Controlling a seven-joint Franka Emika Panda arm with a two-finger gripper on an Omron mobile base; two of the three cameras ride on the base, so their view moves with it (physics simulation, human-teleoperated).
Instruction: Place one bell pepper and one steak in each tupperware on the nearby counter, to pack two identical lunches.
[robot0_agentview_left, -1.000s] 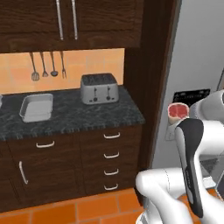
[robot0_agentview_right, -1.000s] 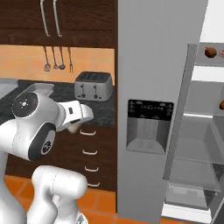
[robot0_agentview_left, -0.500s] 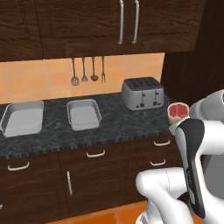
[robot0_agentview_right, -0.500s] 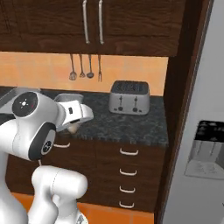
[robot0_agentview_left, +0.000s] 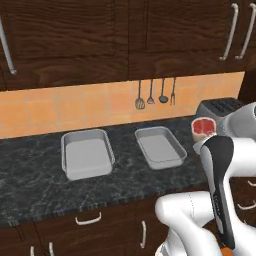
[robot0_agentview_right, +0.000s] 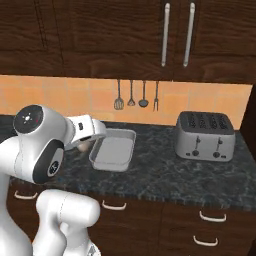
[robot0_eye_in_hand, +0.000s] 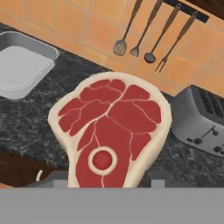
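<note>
My gripper (robot0_eye_in_hand: 107, 180) is shut on a steak (robot0_eye_in_hand: 111, 131), a pink-red slab with a white fat edge, held above the black counter (robot0_eye_in_hand: 30, 118). From the left base view the steak (robot0_agentview_left: 204, 127) shows beside my forearm, right of the trays. Two empty light-grey tupperware trays sit on the counter (robot0_agentview_left: 30, 190): a left tupperware (robot0_agentview_left: 86, 152) and a right tupperware (robot0_agentview_left: 159, 146). One tupperware (robot0_agentview_right: 114, 149) lies just past my hand in the right base view, and a tupperware (robot0_eye_in_hand: 22, 65) sits at the hand view's upper left. The bell pepper is out of view.
A silver toaster (robot0_agentview_right: 205, 135) stands at the counter's right end, also the toaster (robot0_eye_in_hand: 203, 118) beside the steak. Utensils (robot0_agentview_left: 155, 95) hang on the orange tiled wall. Dark wall cabinets (robot0_agentview_right: 175, 35) hang overhead, and drawers (robot0_agentview_left: 90, 220) run under the counter.
The whole picture has shifted: the base drove left, the fridge left the views and both trays came to the middle. The steak stays in the gripper.
</note>
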